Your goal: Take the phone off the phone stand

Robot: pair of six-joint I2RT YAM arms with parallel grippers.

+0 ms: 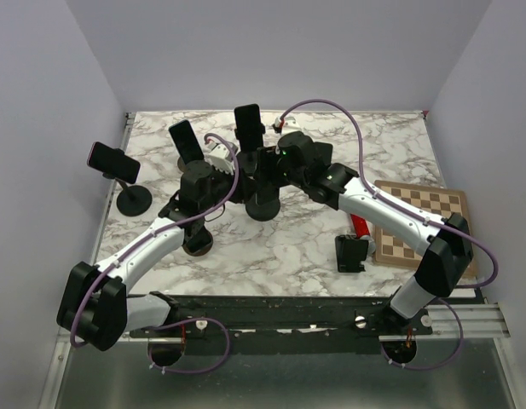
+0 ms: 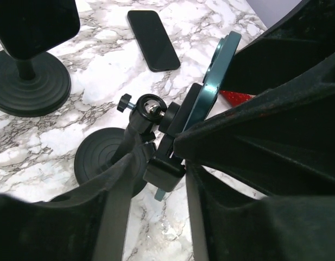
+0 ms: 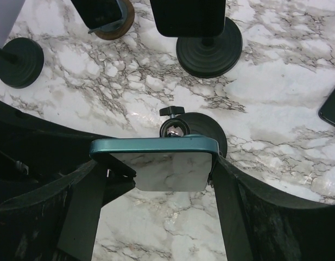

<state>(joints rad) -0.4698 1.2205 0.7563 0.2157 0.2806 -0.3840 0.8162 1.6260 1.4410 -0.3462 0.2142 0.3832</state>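
**A:** Start close in. What is the left claw (image 2: 159, 149) doing?

**B:** It sits low in the left wrist view. Its two dark fingers (image 2: 265, 163) are closing around the neck of the phone stand (image 2: 151, 107), one on each side, but have not clamped it yet.

**A:** And the right claw (image 3: 159, 168)?

**B:** It is clamped on the phone (image 3: 156, 145). At the centre of the right wrist view, one finger presses against each end of the teal case.

**A:** So where exactly is the phone?

**B:** It is on the stand, with its back against the mount, just above the ball joint and the round black base. It is tilted, and its screen reflects the marble. In the overhead view that spot is mid-frame, where the two arms meet.

**A:** What else is on the table (image 1: 297, 247)?

**B:** At the lower right of the overhead view there is a small black holder (image 1: 351, 254). A red object (image 1: 361, 227) lies just beside it, and a chessboard (image 1: 420, 223) runs along the right edge.

**A:** And farther back?

**B:** There are more stands carrying dark phones. The side stand (image 1: 114, 160) is at the left of the frame. The back stands are at upper centre, one leaning (image 1: 186, 141) and one upright (image 1: 248, 126). A spare phone (image 2: 153, 39) lies flat on the marble at the top of the left wrist view, well apart from the phone's stand.
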